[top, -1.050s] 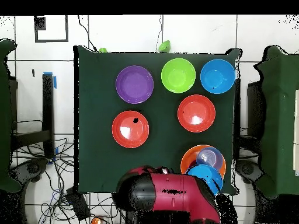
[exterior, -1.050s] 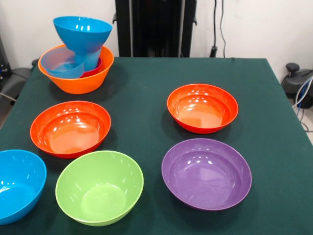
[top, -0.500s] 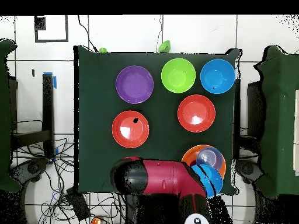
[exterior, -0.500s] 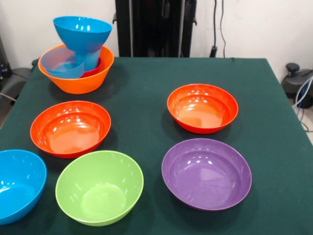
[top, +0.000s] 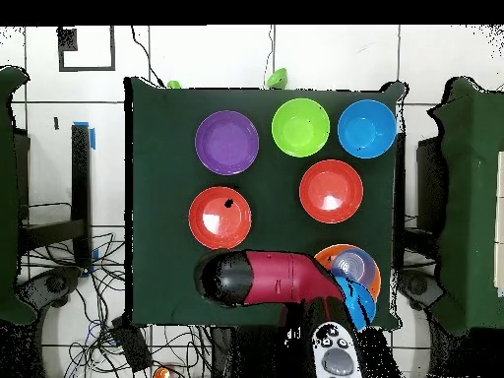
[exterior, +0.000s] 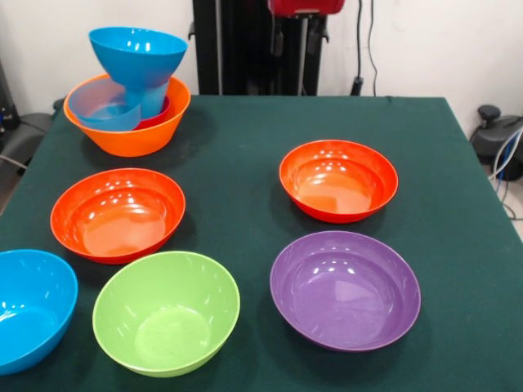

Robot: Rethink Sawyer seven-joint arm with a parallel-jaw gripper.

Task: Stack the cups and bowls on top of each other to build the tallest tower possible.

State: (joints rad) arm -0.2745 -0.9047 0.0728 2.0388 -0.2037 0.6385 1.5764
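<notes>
An orange bowl (exterior: 135,135) at the table's back left corner holds a light-blue cup (exterior: 151,98), a small red cup (exterior: 161,114) and a pale blue dish (exterior: 102,104). A blue bowl (exterior: 137,53) rests on the light-blue cup. Loose on the cloth are two red-orange bowls (exterior: 118,212) (exterior: 338,180), a purple bowl (exterior: 345,288), a lime green bowl (exterior: 166,312) and a second blue bowl (exterior: 29,306). My gripper (exterior: 296,37) hangs open at the top edge, high above the table's far side, holding nothing. In the overhead view my arm (top: 266,279) covers part of the orange bowl (top: 340,256).
The dark green table (exterior: 245,122) carries only the bowls. Cables and a dark device (exterior: 498,135) lie beyond its right edge, and another dark device (exterior: 20,135) stands off its left side.
My arm has swung over the table's edge, and its red hand has dropped into the top of the front view. None of the bowls or cups has moved.
</notes>
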